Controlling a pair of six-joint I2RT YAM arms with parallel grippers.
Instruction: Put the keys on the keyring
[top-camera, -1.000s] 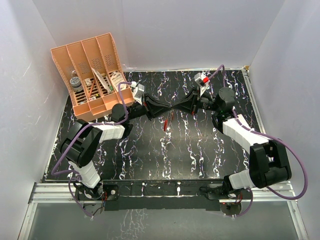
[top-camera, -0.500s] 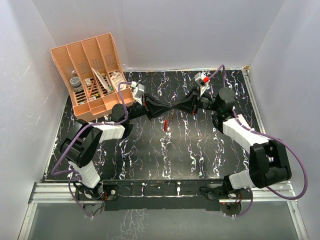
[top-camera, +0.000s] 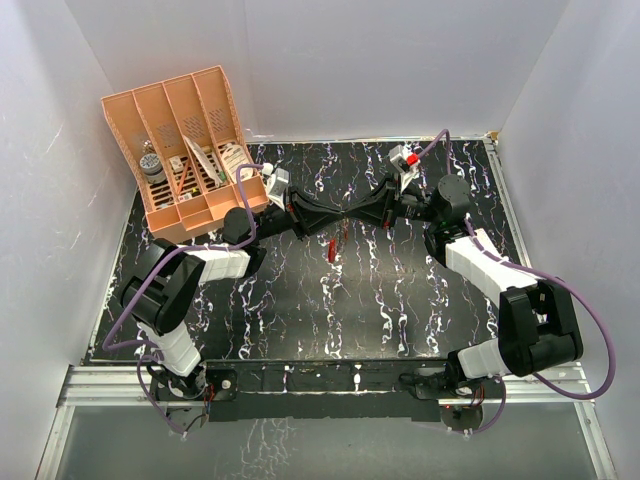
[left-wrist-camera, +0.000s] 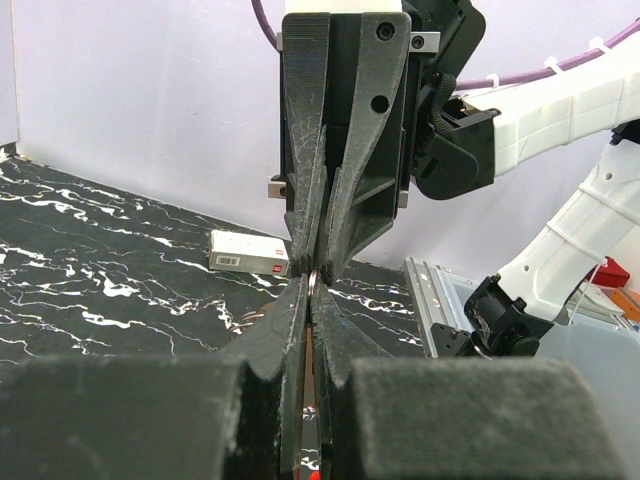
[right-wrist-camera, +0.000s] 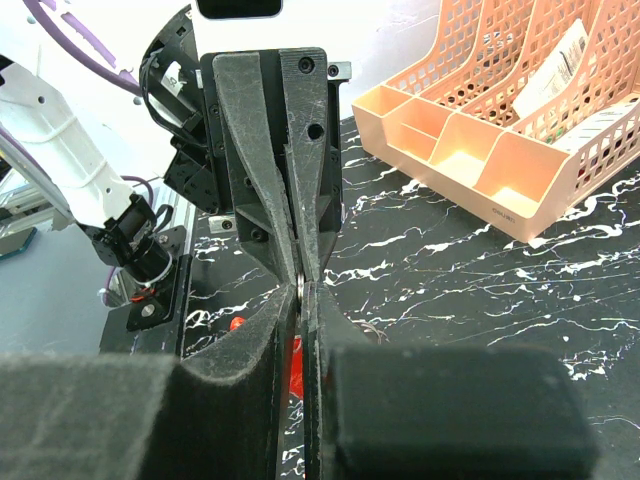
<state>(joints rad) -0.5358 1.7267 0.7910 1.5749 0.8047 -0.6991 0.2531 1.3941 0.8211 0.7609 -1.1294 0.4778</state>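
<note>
My two grippers meet tip to tip above the middle of the table. The left gripper (top-camera: 343, 216) and the right gripper (top-camera: 352, 215) are both shut on the same thin metal edge of the keyring (left-wrist-camera: 316, 281). That pale edge shows between the right fingertips (right-wrist-camera: 293, 305) in the right wrist view. The red part of the keyring (top-camera: 332, 249) hangs below the tips, and it shows as a red strip (right-wrist-camera: 295, 365) behind my right fingers. The keys are hidden from every view.
An orange slotted organiser (top-camera: 185, 150) stands at the back left with papers and small items in it. A small white box with a red end (left-wrist-camera: 250, 262) lies near the right wall. A thin wire loop (left-wrist-camera: 252, 316) is held over the black marbled table between the grippers.
</note>
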